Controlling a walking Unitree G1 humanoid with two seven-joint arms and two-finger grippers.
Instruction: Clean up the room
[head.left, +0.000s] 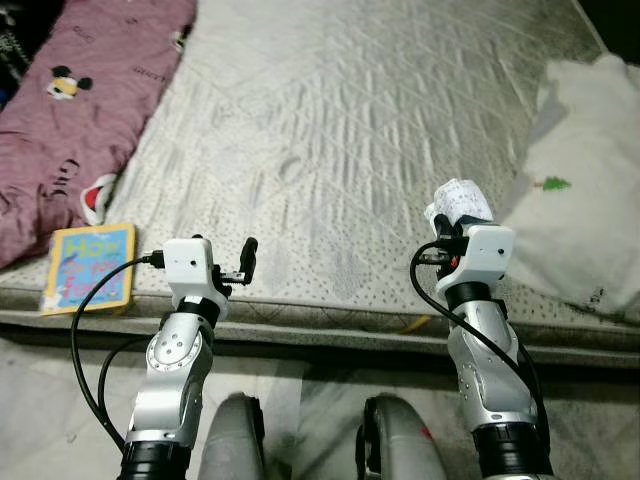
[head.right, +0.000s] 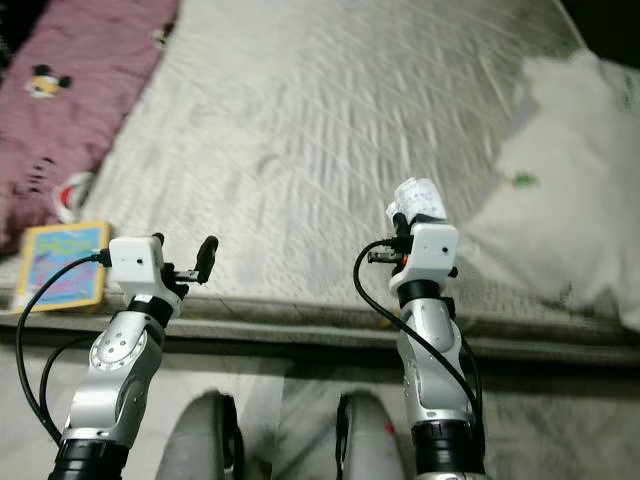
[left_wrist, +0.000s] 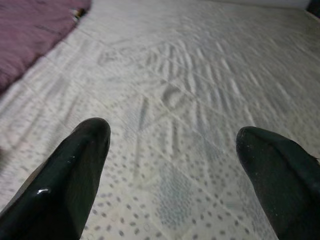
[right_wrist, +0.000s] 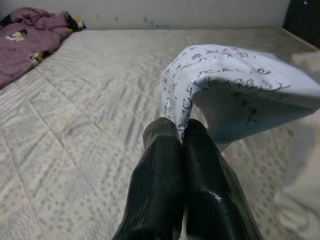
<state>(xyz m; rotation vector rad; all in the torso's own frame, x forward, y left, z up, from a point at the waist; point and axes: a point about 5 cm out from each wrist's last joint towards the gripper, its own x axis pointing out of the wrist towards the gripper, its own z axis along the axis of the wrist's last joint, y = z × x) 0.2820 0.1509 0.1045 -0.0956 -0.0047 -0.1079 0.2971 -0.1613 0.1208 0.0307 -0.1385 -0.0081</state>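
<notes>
Jaws of the right gripper (right_wrist: 182, 135) are clenched on a crumpled sheet of white paper with writing on it, held up above the near edge of the bed (head.left: 330, 130). Those of the left gripper (left_wrist: 172, 145) stand spread apart and bare over the quilted mattress. Beyond lie a children's book (head.left: 90, 267) at the near left corner, a maroon blanket (head.left: 80, 110), and a white pillow (head.left: 585, 190) at right.

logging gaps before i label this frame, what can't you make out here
- What the white paper shut in the right gripper says: crumpled, writing too small.
- Book title: blurred in the eye views.
- White pillow: cut off by the frame edge.
- Pink blanket: runs past the frame edge.
</notes>
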